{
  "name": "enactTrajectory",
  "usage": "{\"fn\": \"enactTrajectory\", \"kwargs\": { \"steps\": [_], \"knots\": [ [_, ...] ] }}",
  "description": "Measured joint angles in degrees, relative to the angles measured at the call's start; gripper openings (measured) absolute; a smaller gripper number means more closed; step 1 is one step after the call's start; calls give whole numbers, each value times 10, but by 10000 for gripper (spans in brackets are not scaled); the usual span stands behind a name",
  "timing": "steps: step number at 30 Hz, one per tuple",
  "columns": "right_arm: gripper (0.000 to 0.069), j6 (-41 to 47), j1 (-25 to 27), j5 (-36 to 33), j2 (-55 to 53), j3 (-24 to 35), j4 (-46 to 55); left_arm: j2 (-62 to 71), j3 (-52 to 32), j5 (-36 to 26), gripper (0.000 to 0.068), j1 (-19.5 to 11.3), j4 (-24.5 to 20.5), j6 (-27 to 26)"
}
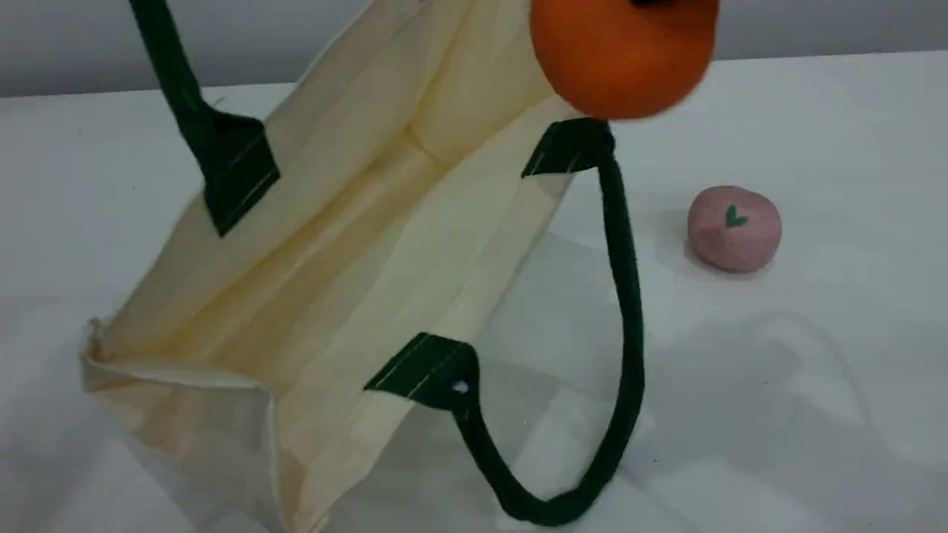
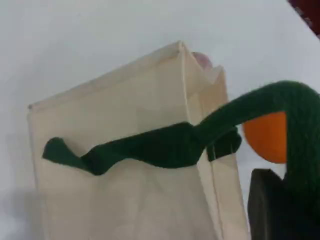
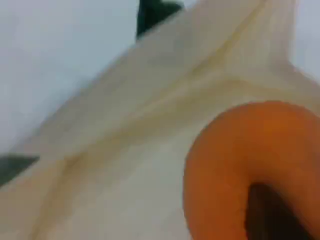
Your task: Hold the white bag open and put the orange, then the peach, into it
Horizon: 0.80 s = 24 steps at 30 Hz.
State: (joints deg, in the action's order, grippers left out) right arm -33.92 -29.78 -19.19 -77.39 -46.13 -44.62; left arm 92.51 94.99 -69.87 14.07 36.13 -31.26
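Note:
The white bag (image 1: 318,281) leans with its mouth open toward the right. Its upper green handle (image 1: 178,81) runs up out of the scene view's top. In the left wrist view that handle (image 2: 240,112) ends in my left gripper (image 2: 287,200), which is shut on it. The orange (image 1: 622,59) hangs at the top of the scene view, above the bag's upper right rim, with my right gripper (image 3: 272,215) shut on it. The right wrist view shows the orange (image 3: 235,160) over the bag's cream inside (image 3: 130,150). The peach (image 1: 735,228) lies on the table right of the bag.
The bag's lower handle (image 1: 626,333) loops out over the white table (image 1: 815,414) between the bag and the peach. A grey wall (image 1: 74,44) runs behind the table's far edge.

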Motion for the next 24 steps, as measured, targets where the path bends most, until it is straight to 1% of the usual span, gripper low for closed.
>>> {"fn": "enactTrajectory", "kwargs": {
  "steps": [4, 14, 17, 20, 22, 24],
  "knots": [
    [43, -61, 0, -3, -5, 0, -70, 0, 0, 8, 58, 16, -1, -6],
    [43, -225, 0, -45, -88, -1, -251, 0, 0, 14, 58, 16, -5, -6],
    [43, -286, -1, -72, -121, -15, -316, 0, 0, 14, 58, 16, -8, -6],
    [43, -342, -20, -99, -152, -36, -376, 0, 0, 14, 58, 16, -17, -4],
    [43, -370, -38, -99, -171, -55, -406, 0, 0, 14, 58, 16, -19, -1],
    [43, -378, -58, -92, -195, -74, -416, 0, 0, 14, 58, 16, -19, 0]
  ]
}}
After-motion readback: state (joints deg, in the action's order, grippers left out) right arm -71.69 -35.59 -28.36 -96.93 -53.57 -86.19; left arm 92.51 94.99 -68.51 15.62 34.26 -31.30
